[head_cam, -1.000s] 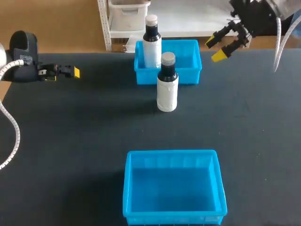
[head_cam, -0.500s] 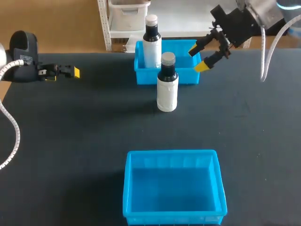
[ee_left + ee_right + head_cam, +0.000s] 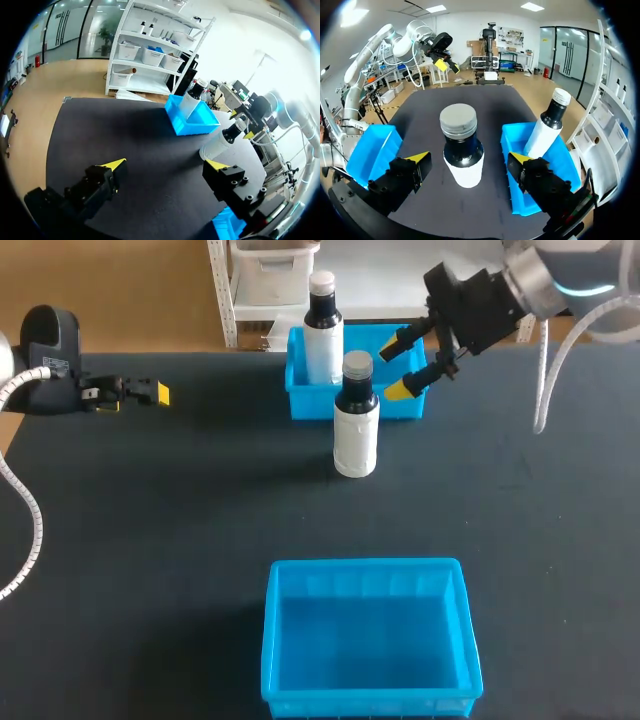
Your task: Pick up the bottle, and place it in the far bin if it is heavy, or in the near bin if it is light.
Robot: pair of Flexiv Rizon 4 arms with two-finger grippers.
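A white bottle with a dark neck and grey cap (image 3: 355, 420) stands upright on the black table, just in front of the far blue bin (image 3: 412, 340). My right gripper (image 3: 397, 367) hangs open close to the right of its cap, touching nothing. In the right wrist view the bottle (image 3: 460, 127) stands ahead of the wide-apart fingers of the right gripper (image 3: 468, 162). A second, similar bottle (image 3: 322, 330) stands inside the far bin. My left gripper (image 3: 150, 392) is open and empty at the table's far left. The left wrist view shows the bottle (image 3: 220, 142) far ahead of the left gripper (image 3: 165, 165).
The near blue bin (image 3: 365, 565) sits at the table's front middle with nothing in it. Bare black table lies between the two bins and to either side. In the right wrist view the far bin (image 3: 562, 160) is beside the right gripper.
My right gripper has moved left and down from the back right corner to beside the bottle's cap, staying open. The left arm and both bottles have not moved.
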